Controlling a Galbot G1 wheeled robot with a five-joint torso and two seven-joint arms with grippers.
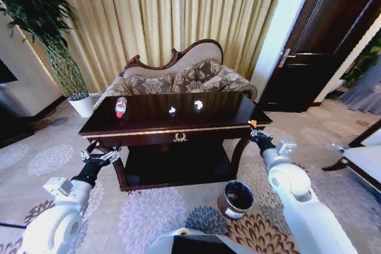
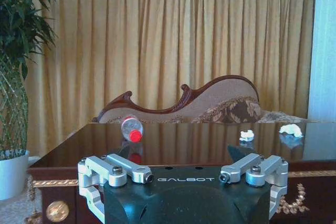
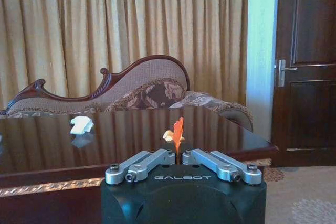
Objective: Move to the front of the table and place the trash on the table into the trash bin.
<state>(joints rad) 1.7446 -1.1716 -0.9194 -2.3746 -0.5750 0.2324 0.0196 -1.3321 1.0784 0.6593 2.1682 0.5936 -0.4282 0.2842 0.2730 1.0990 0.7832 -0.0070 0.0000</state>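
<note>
From where I stand, the left gripper (image 1: 102, 155) hangs off the table's left front corner, a little above the level of the top, its fingers spread wide and holding nothing; I take it to be waiting its turn. Up on the dark glossy table (image 1: 149, 124) the clear bottle (image 1: 121, 106) with its red label lies on its side toward the left end, cap end facing the robot. Further along, near the middle, sit two crumpled white scraps (image 1: 172, 110), close together but apart, well back from the front edge. At the right front corner the right gripper (image 1: 256, 133) has its fingers pressed together on the orange piece (image 3: 178, 131), which stands up from between the tips a little above table height, so the pinch looks secure enough to carry. Down on the carpet, in front of the table and toward the right, stands the round brown trash bin (image 1: 238, 207), open mouth up, close to the right arm, a short swing down for that pinched bit
</note>
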